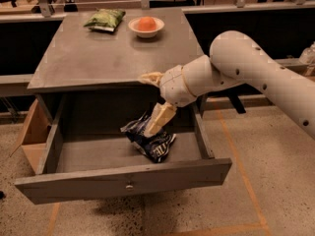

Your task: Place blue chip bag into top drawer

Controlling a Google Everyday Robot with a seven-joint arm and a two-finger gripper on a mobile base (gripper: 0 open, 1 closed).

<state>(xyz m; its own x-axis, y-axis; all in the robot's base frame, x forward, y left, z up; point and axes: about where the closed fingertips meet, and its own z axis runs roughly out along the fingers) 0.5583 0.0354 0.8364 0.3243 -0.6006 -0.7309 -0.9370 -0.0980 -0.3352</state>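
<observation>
The grey bench (113,58) carries a green chip bag (104,19) and a white bowl (146,27) holding something orange. They sit side by side at its far edge, well beyond the pincer (146,103), which hangs spread at the front edge.

blue chip bag (150,142) in top drawer (123,178), right of centre; gripper (144,105) above; bowl (146,26) on table (108,58) behind

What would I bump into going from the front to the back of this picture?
top drawer front → blue chip bag down in the drawer, with the gripper open just above it → table top → bowl near the far edge.
</observation>
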